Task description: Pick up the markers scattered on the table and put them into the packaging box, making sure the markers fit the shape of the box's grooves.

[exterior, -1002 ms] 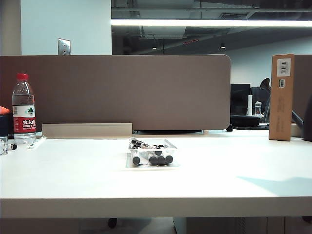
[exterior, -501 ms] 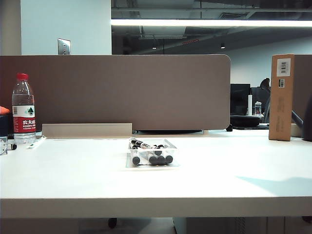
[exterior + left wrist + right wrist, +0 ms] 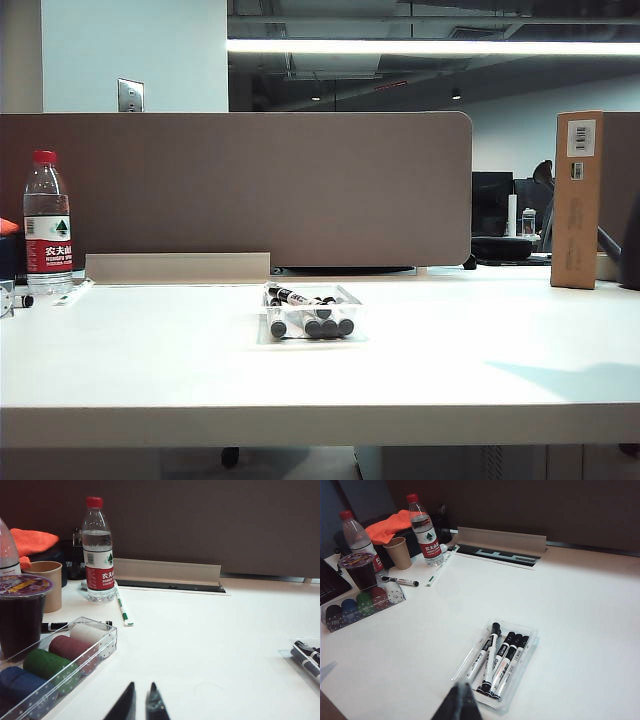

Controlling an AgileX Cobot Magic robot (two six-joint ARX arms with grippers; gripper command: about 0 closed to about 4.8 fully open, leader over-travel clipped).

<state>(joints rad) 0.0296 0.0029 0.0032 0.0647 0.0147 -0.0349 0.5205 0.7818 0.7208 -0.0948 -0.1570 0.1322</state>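
The clear packaging box [image 3: 352, 297] sits mid-table with several markers [image 3: 312, 322] in it. In the right wrist view three markers [image 3: 509, 662] lie side by side in the grooves of the box [image 3: 530, 666], and two markers lie beside them, one slanted across the other. Another marker [image 3: 400, 581] lies loose on the table [image 3: 580, 605] by the chip case. My right gripper [image 3: 461, 685] hovers shut and empty near the box's end. My left gripper [image 3: 142, 684] is slightly open with nothing in it, low over bare table, with the box [image 3: 300, 652] off to one side. Neither gripper shows in the exterior view.
A water bottle [image 3: 47, 222] stands at the far left and a tall brown cardboard box [image 3: 577, 198] at the far right. A clear case of coloured chips [image 3: 55, 660], a paper cup [image 3: 47, 582], a sealed dark drink cup [image 3: 22, 610] and a green-and-white pen [image 3: 122, 607] crowd the left side.
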